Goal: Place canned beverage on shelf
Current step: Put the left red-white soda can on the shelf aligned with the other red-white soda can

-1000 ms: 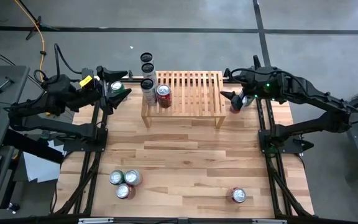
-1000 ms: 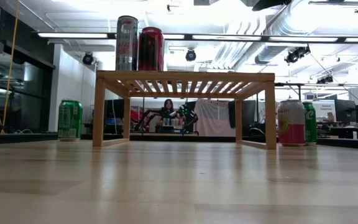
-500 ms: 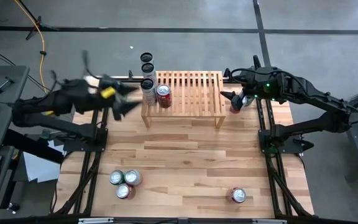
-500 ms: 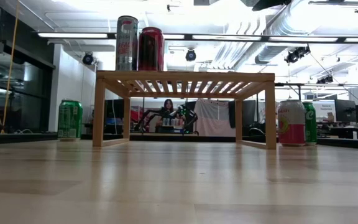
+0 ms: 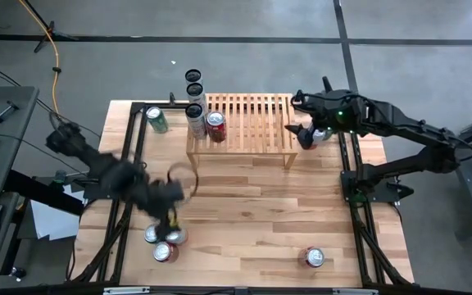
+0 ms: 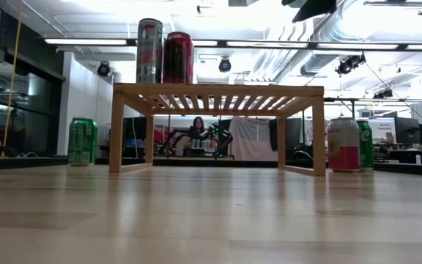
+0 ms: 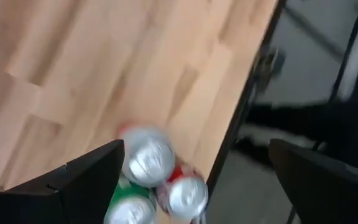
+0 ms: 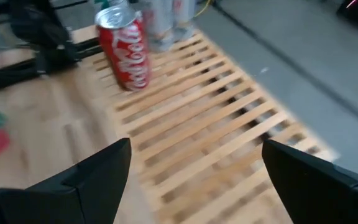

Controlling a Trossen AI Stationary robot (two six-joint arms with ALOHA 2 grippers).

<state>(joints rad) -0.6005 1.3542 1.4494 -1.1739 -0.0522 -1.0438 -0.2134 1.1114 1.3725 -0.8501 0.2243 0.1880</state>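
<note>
Four cans, a red one [image 5: 215, 125] and three tall pale ones [image 5: 196, 120], stood at the left end of the shelf [image 5: 256, 115], which sat at the far middle of the table [image 5: 252, 213]. Three more cans [image 5: 164, 241] clustered near the left front corner. The left gripper [image 5: 173, 192] was coming down towards that cluster, fingers spread wide and empty. The right gripper [image 5: 300, 129], also wide open and holding nothing, waited by the shelf's right end. The step looked like reaching for a can; next it would need to descend around one without knocking its neighbours.
</note>
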